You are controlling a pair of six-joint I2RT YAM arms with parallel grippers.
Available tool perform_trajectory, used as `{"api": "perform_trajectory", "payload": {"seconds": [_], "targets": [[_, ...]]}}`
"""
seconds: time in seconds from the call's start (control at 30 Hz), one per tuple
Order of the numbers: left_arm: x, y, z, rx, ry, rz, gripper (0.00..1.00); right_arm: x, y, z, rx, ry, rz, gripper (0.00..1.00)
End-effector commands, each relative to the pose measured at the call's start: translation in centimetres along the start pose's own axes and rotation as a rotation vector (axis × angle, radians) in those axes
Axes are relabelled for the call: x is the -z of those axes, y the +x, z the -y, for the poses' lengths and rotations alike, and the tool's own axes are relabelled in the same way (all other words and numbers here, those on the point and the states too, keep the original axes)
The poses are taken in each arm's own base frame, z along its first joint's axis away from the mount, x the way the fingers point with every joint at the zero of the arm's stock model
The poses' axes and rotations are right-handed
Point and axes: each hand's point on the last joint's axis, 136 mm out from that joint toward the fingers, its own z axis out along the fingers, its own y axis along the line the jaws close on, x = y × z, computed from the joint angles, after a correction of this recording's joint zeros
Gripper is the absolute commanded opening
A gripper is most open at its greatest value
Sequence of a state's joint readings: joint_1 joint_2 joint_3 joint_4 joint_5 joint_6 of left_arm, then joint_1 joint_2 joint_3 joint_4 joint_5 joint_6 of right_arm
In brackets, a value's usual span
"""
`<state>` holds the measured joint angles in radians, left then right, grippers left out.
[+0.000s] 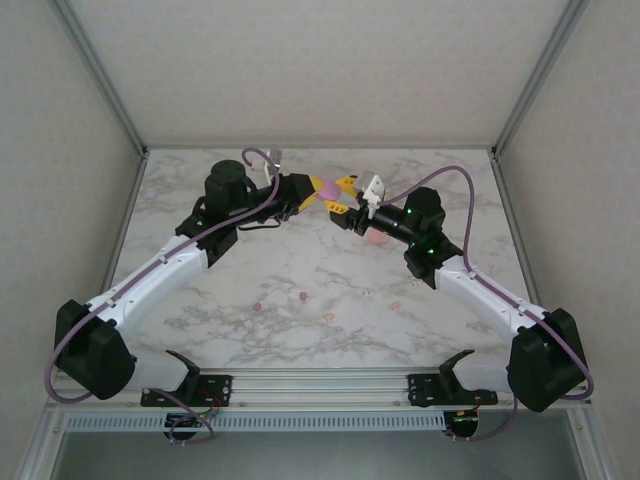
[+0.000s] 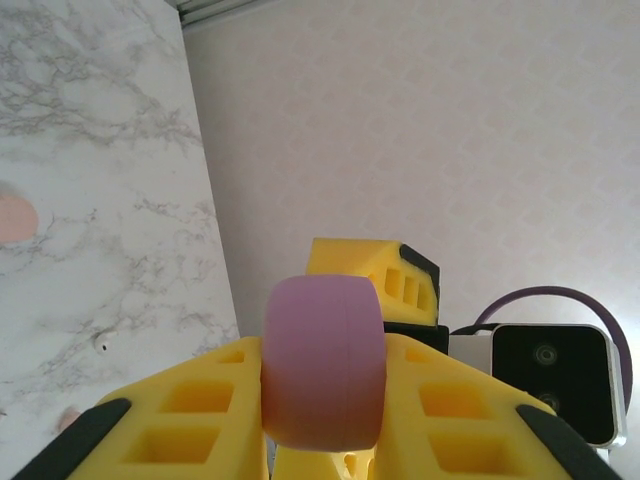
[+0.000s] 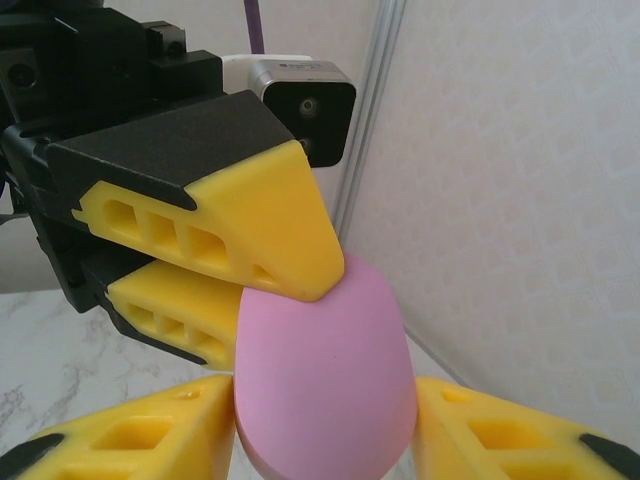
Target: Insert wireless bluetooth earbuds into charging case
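While the marble table (image 1: 330,345) is taking up most of the overhead view between pale walls, the left arm (image 1: 160,270) and the right arm (image 1: 490,295) are reaching in from the near corners and meeting above its far middle. The left gripper (image 1: 320,188) is clamping its yellow fingers (image 2: 200,410) almost fully together on a purple case (image 1: 328,190), a rounded pill-shaped shell that is being held well off the tabletop. The right gripper (image 1: 340,197) is facing it head-on with its jaws partly apart. In the right wrist view its fingers (image 3: 150,440) are lying against both flanks of the same case (image 3: 320,370), so both grippers appear to be gripping it from opposite ends. An orange case (image 1: 377,238) is resting on the marble just beneath the right wrist. The earbuds are lying loose on the table nearer the bases, well apart from both grippers and from either case. The purple earbuds (image 1: 258,306) are sitting left of centre. The pink-orange earbuds (image 1: 395,305) are sitting to their right. All are apart from one another and too small to tell how each one is lying.
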<state>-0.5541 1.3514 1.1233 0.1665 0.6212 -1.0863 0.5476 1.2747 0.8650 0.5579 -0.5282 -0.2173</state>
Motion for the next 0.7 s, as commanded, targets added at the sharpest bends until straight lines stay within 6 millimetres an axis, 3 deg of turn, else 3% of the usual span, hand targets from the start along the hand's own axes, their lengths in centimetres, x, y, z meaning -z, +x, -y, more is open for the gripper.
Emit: {"api": "perform_trajectory", "payload": {"seconds": [0.0,0.27,0.4,0.5,0.67], "targets": [[0.8,-0.2,1.8,-0.021,0.054,0.005,0.12,-0.3,-2.8,0.3,0.031,-0.004,0.073,0.49],[0.7,-0.1,2.2,-0.024,0.066,-0.005,0.13,-0.4,-3.0,0.8,0.027,0.016,0.076,0.46],[0.8,-0.1,2.4,-0.033,0.07,-0.002,0.2,-0.5,-2.6,0.8,0.019,0.02,0.063,0.37],[1.0,-0.2,2.6,-0.061,0.067,0.006,0.33,-0.5,-2.7,0.4,-0.006,-0.018,0.053,0.32],[2.1,-0.7,2.3,-0.209,-0.025,0.053,0.67,-0.3,-2.8,-0.9,-0.092,-0.144,0.018,0.3]]}}
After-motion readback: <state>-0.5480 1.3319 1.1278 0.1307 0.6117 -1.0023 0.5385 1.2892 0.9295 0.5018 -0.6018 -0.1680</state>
